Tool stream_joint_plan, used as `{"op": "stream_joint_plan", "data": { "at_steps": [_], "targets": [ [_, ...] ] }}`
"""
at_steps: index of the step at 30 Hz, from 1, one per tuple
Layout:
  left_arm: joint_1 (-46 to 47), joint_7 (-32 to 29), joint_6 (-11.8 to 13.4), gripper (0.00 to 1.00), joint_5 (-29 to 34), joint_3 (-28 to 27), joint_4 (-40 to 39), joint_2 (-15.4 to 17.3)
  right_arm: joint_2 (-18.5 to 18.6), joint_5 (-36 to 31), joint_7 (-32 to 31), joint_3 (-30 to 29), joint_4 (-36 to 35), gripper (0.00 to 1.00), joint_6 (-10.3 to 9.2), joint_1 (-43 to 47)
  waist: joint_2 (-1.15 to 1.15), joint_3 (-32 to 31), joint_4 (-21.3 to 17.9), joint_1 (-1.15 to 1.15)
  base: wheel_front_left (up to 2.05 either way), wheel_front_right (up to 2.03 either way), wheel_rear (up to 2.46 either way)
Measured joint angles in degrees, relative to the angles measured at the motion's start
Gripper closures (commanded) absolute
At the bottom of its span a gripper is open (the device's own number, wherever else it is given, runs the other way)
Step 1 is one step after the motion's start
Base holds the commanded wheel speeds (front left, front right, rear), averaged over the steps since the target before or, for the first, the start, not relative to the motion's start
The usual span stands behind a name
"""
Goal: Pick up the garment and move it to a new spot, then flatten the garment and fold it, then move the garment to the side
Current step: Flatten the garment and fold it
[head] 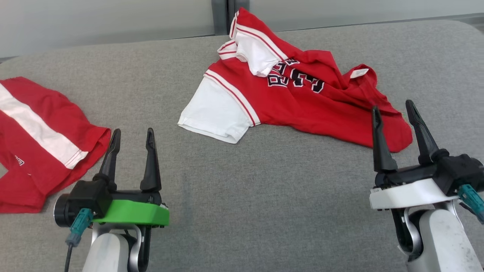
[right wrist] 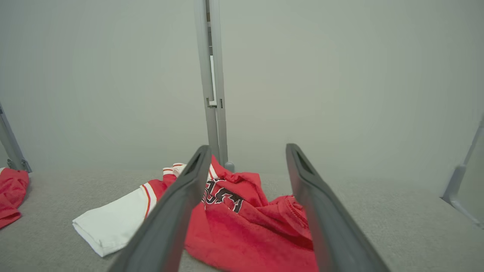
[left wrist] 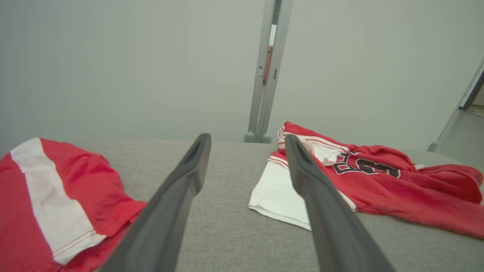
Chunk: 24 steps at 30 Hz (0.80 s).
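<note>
Left end effector (head: 133, 130) and right end effector (head: 392, 106) both gape wide, gripping nothing.

Red shorts (head: 45, 143) with white stripe, crumpled, at left edge of grey fabric surface (head: 264, 196). Pale wall (head: 113, 19) behind; grey post (head: 219, 17) at middle.

A garment (head: 302, 102) lies toward the far middle of the tabletop (head: 264, 189), with a second garment (head: 41, 143) at the left edge, well apart. The left hand (head: 132, 132) sits just right of the second garment. The right hand (head: 393, 105) stands at the near right end of the first.
</note>
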<state>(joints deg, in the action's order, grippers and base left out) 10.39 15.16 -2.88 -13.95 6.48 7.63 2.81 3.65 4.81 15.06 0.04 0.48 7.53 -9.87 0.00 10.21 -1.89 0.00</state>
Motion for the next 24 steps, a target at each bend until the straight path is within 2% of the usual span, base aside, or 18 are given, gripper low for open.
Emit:
{"op": "stream_joint_plan", "data": {
  "at_steps": [6, 13, 18, 20, 24],
  "targets": [
    [-0.7, 0.0, -0.1, 0.00, 0.6, 0.3, 1.3, 0.0, -0.7, 3.4, 0.0, -1.5, -1.5, 0.00, 0.00, 3.2, 0.00, -0.9, -1.8, 0.00, 0.00, 0.00, 0.00],
    [1.8, 0.0, -1.0, 0.00, 3.3, 1.0, 6.0, 0.0, -0.8, 4.3, 0.0, 0.0, -2.6, 0.00, 0.00, 2.3, 0.00, 0.8, -2.9, 0.00, 0.00, 0.00, 0.00],
    [7.8, 0.0, -2.4, 0.00, 4.2, 2.1, 16.9, 0.6, -0.8, 4.8, 0.0, 0.3, -2.6, 0.00, 0.00, 2.1, 0.00, 2.7, -4.5, 0.00, 0.00, 0.00, 0.00],
    [12.7, -1.6, -2.4, 0.00, 4.8, 2.0, 24.0, 2.0, -0.8, 5.2, 0.0, 0.3, -2.7, 0.00, 0.00, 1.9, 0.00, 3.9, -5.6, 0.00, 0.00, 0.00, 0.00],
    [18.9, -3.5, -2.1, 0.00, 5.0, 1.9, 31.4, 2.9, -0.8, 5.6, 0.0, 0.1, -3.1, 0.00, 0.00, 1.3, 0.00, 5.8, -7.1, 0.00, 0.00, 0.00, 0.00]
  ]
}}
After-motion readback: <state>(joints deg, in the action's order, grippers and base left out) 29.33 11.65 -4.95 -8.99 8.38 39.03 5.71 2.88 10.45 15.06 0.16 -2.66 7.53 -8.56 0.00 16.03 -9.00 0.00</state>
